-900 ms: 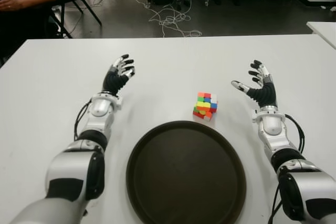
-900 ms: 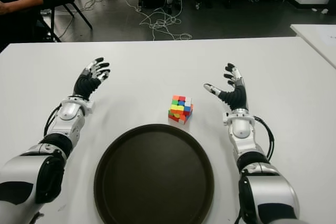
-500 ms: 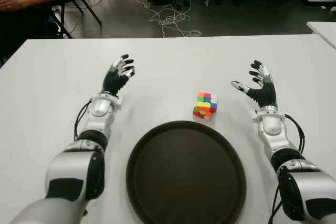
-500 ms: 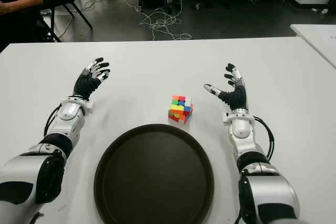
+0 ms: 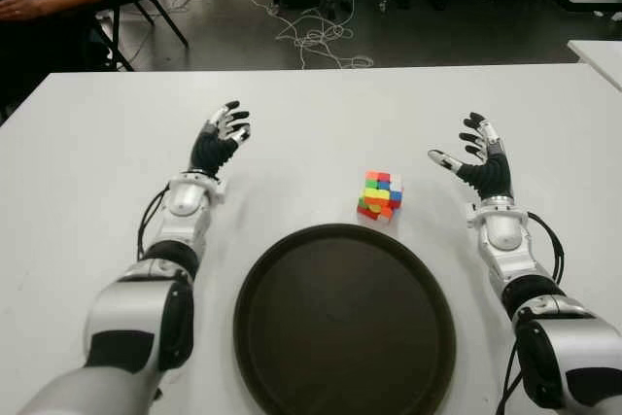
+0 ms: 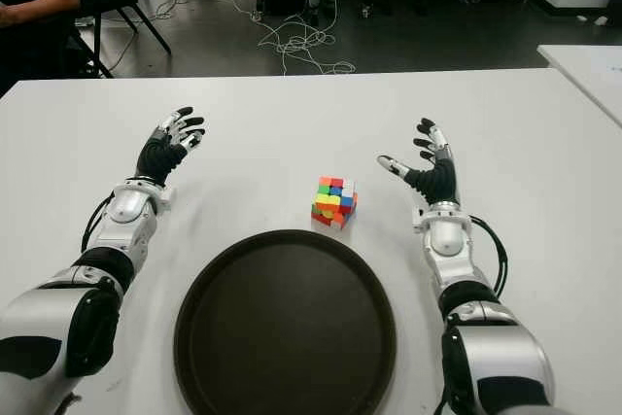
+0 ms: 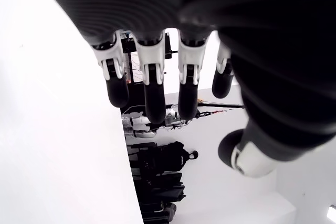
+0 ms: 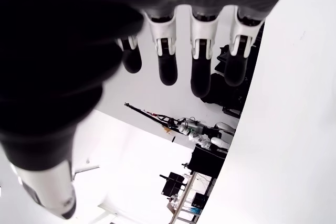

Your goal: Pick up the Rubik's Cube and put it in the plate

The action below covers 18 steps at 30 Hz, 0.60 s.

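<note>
One Rubik's Cube (image 5: 380, 195) left of empty right hand (image 5: 475, 158).

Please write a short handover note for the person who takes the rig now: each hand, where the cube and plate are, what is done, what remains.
Left hand: open, empty, left of the plate.
Right hand: open, empty, right of the Rubik's Cube.
Cube: on the white table, just beyond the far rim of the plate, not touching it.
Done: nothing; the cube is not grasped.
Left: grasp the cube, probably with the nearer right hand, and put it in the plate.
</note>
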Tool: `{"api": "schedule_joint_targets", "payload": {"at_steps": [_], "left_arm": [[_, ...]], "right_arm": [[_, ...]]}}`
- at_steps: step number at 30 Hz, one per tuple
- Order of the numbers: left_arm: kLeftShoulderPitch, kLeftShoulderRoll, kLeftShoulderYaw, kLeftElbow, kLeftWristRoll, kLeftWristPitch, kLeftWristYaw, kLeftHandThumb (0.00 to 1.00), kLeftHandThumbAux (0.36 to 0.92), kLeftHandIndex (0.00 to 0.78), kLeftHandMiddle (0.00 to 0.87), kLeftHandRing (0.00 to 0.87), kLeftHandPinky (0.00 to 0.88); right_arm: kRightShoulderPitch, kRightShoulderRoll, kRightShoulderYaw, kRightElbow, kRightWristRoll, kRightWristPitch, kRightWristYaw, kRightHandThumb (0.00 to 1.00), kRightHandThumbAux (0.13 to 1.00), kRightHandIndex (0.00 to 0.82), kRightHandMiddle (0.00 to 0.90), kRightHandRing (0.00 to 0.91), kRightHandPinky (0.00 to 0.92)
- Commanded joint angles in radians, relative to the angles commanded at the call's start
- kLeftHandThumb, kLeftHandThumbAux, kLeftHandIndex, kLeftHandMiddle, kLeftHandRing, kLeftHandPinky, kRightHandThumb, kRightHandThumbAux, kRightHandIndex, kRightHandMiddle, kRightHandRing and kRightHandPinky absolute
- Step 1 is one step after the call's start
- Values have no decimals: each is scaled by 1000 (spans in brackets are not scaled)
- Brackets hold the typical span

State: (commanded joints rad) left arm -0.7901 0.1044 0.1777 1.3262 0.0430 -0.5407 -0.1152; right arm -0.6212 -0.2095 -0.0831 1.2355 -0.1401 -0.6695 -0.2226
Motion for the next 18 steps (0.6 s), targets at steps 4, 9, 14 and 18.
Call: {"api": "schedule_joint_targets", "payload": {"at_steps": [4,9,14,18], "left_arm": [[-1,0,1,0,-1,3,-2,82,632,122,202,176,151],[-1,-1,2,0,-2,7,-3,85,645,113,192,167,137],[0,-1,2,0,-1,8,-2,88,675,119,202,171,143],[1,0,-1,0,2,6,2,86,679,121,205,172,143]], "right_arm": [[0,0,-1,0,-1,0,0,34,724,101,179,185,195],[1,0,-1,-1,-2,-1,0,39,732,99,176,182,184],[0,-1,-2,2,-1,1,1,49,726,90,165,172,181],[0,-1,-4,2,2,1,6,50,715,92,165,172,180]]}}
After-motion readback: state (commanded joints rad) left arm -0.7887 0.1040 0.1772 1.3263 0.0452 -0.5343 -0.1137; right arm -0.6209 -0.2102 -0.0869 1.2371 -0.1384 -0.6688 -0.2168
